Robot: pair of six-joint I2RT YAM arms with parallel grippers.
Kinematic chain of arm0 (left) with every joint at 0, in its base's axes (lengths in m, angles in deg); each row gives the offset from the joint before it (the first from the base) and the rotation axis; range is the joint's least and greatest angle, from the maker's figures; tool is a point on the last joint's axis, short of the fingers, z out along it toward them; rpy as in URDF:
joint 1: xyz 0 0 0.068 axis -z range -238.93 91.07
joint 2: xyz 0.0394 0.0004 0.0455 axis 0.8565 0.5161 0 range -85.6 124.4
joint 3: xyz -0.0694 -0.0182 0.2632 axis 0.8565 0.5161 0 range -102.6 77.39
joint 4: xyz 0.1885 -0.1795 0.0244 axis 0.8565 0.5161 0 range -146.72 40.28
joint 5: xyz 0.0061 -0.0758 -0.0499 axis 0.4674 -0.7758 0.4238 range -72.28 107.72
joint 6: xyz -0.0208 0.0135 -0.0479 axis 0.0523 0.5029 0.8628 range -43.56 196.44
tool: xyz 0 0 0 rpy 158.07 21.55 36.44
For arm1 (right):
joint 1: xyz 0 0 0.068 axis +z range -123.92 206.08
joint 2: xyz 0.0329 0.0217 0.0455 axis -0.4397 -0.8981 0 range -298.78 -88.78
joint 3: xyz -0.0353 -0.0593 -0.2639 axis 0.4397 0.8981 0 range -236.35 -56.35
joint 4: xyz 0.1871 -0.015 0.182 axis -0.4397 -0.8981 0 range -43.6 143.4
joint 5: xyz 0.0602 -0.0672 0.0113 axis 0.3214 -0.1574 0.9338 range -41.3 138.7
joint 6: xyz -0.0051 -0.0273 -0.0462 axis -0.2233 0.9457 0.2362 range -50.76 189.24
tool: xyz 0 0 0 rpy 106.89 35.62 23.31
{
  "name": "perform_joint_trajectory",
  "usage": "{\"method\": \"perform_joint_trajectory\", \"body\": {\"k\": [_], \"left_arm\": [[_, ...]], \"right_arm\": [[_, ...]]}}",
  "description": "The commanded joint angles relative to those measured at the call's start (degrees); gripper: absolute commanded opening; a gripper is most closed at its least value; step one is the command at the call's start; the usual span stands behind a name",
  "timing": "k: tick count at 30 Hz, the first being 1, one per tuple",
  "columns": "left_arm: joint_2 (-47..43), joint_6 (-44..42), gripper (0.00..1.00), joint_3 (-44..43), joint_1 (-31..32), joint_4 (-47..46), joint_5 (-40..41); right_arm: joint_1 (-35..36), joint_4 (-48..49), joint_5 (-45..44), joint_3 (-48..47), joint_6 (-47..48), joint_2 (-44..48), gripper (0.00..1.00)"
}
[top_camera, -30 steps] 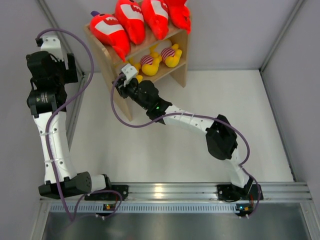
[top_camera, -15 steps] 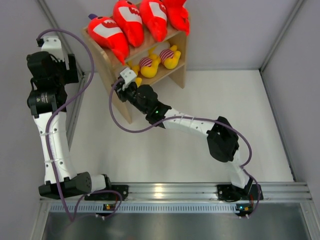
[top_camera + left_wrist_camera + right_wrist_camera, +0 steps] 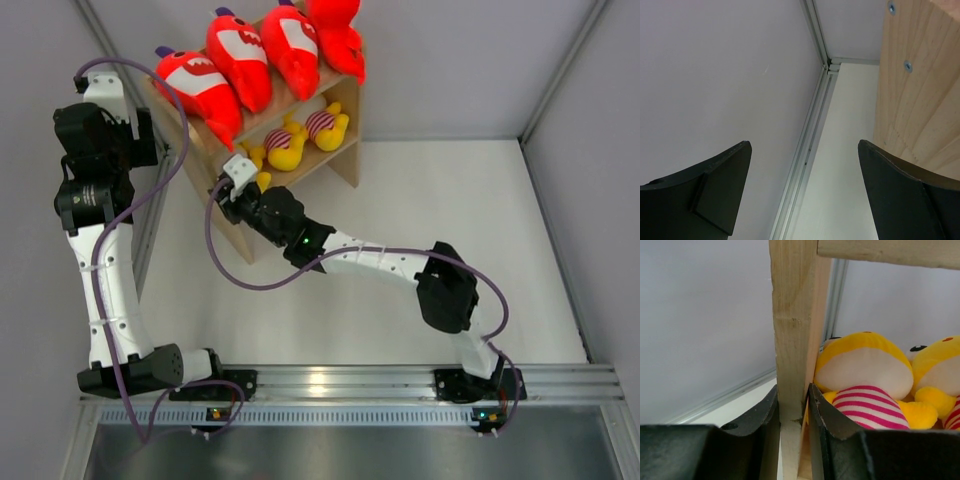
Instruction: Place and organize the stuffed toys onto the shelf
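The light wooden shelf (image 3: 349, 152) stands at the far left, turned at an angle. Four red shark plushes (image 3: 196, 82) lie in a row on its top tier. Three yellow plushes in striped shirts (image 3: 286, 146) lie on the lower tier. My right gripper (image 3: 232, 192) is shut on the shelf's left side panel (image 3: 795, 340), one finger on each face. A yellow plush (image 3: 865, 371) lies just inside that panel. My left gripper (image 3: 140, 130) is open and empty by the left wall, beside the shelf's outer side (image 3: 920, 75).
Grey walls with aluminium rails (image 3: 805, 150) close in the white table (image 3: 450, 220) on the left, back and right. The shelf's left side is close to the left wall. The right arm stretches diagonally across the table's middle.
The shelf, held by my right gripper, has slid left and away from the back wall and turned a little, with the plushes still on it. The left arm has not moved.
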Motion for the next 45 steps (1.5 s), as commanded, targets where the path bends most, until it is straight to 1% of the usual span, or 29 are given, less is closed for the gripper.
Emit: {"method": "perform_joint_trajectory", "body": {"k": [1,4,5,6,7,10,13,14,16,17,19,20,21,23,25,26,28,30,31,33,34,36,37,38,39,40,44,45], "left_arm": [[-1.29,-1.02,0.94,-0.72,-0.47,-3.01,0.04],[-1.46,-1.02,0.94,-0.72,-0.47,-2.92,-0.05],[-1.37,-1.11,0.94,-0.72,-0.47,-2.92,-0.22],[-1.46,-1.02,0.94,-0.63,-0.38,-2.92,-0.22],[-1.37,-1.11,0.94,-0.72,-0.47,-2.92,-0.22],[-1.29,-1.11,0.94,-0.72,-0.47,-3.01,-0.22],[-1.2,-1.28,0.94,-0.72,-0.47,-2.92,-0.49],[-1.2,-1.2,0.94,-0.72,-0.47,-3.01,-0.49],[-1.2,-1.11,0.94,-0.72,-0.47,-2.92,-0.66],[-1.11,-1.11,0.94,-0.63,-0.47,-3.01,-0.75],[-1.02,-1.11,0.94,-0.72,-0.47,-3.01,-0.84],[-0.93,-1.11,0.94,-0.81,-0.47,-2.92,-0.92],[-0.93,-1.11,0.94,-0.72,-0.56,-3.01,-0.93],[-1.02,-1.11,0.94,-0.72,-0.47,-3.01,-1.01],[-1.02,-0.93,0.94,-0.72,-0.47,-2.92,-1.28],[-1.28,-1.02,0.94,-0.63,-0.47,-3.01,-1.36],[-1.29,-1.11,0.94,-0.46,-0.47,-3.01,-1.28],[-1.72,-1.11,0.94,-0.28,-0.47,-3.01,-1.28],[-1.81,-1.11,0.94,-0.19,-0.47,-2.92,-1.28],[-2.07,-1.02,0.94,0.07,-0.38,-2.92,-1.71],[-2.16,-1.02,0.94,0.25,-0.38,-2.92,-1.8],[-2.34,-1.02,0.94,0.6,-0.38,-2.92,-2.15],[-2.43,-0.85,0.94,0.69,-0.38,-2.83,-2.24],[-2.43,-0.84,0.94,0.86,-0.29,-2.92,-2.42],[-2.43,-0.84,0.94,0.86,-0.29,-2.92,-2.42],[-2.43,-0.76,0.94,1.04,-0.38,-2.92,-2.51],[-2.52,-0.41,0.94,1.56,-0.29,-2.83,-3.3],[-2.6,-0.41,0.94,1.57,-0.38,-2.83,-3.47]], "right_arm": [[4.02,2.61,7.75,-0.74,-1.37,6.47,0.16],[4.02,1.99,7.75,-0.3,-0.67,7.7,0.31],[4.02,1.99,7.49,0.05,-0.14,8.66,0.43],[3.93,1.99,7.4,1.01,0.3,9.37,0.49],[4.02,1.82,7.4,1.46,1.0,9.99,0.59],[3.84,0.5,7.4,3.57,2.67,13.32,0.73],[3.85,-3.53,8.98,4.45,4.69,17.19,0.8],[3.85,-6.85,10.11,4.28,5.3,18.77,0.81],[3.76,-11.78,11.35,2.79,7.67,20.36,0.83],[3.67,-17.9,14.05,1.82,8.73,21.67,0.83],[3.58,-24.61,16.96,-2.83,12.05,22.73,0.85],[3.41,-28.82,19.59,-4.93,13.12,23.61,0.86],[3.41,-33.82,20.31,-8.78,14.18,23.96,0.86],[3.06,-36.41,19.62,-11.62,16.64,25.62,0.86],[2.36,-35.11,18.48,-12.95,18.66,27.04,0.86],[1.13,-34.05,16.56,-13.04,19.02,28.17,0.86],[-0.98,-30.98,14.44,-14.53,18.41,28.45,0.83],[-5.72,-29.3,13.99,-18.03,16.14,27.49,0.8],[-10.26,-27.91,14.51,-19.62,12.21,26.61,0.76],[-15.12,-26.05,14.26,-24.1,7.71,23.63,0.74],[-19.4,-23.7,13.73,-25.59,3.94,22.4,0.71],[-23.3,-21.75,14.08,-29.03,0.06,18.88,0.7],[-26.53,-20.52,14.43,-29.99,-3.36,16.87,0.7],[-27.87,-17.81,14.17,-31.31,-4.52,15.98,0.7],[-29.01,-16.48,13.99,-31.93,-8.1,15.01,0.7],[-30.94,-15.42,14.08,-32.63,-9.18,12.91,0.7],[-34.03,-10.76,16.71,-37.46,-14.54,7.54,0.69],[-34.3,-9.36,17.06,-38.17,-16.47,6.57,0.66]]}}
